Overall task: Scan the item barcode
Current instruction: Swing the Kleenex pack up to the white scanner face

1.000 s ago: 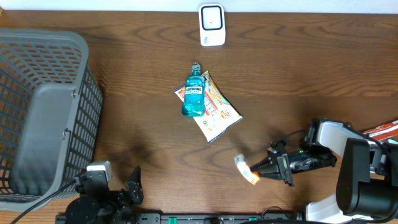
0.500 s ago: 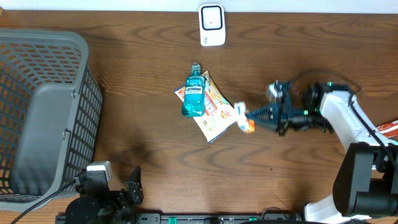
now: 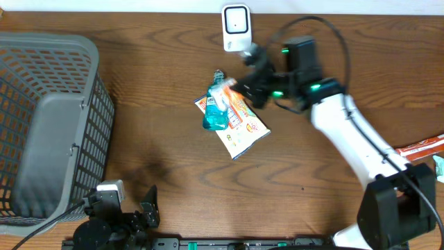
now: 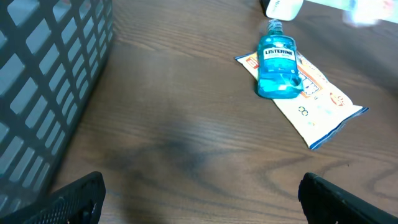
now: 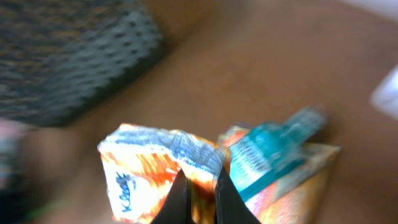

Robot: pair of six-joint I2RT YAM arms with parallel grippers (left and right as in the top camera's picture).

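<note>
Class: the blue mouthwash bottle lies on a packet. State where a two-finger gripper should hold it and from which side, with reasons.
Grip the mouthwash bottle across its body at the label, coming straight down from above. It lies flat, label up, on the packet, so both long sides are exposed for a finger each; the narrow cap end would likely slip.

**Three views, one shared bottle**

The overhead camera looks straight down on the whole counter (image 3: 152,104). The left wrist camera sits low at the near left edge and faces far and right, past the basket (image 4: 43,81). The right wrist camera is very close to the orange packet (image 5: 155,168), and blurred. All three show the blue bottle (image 3: 216,110).
</note>
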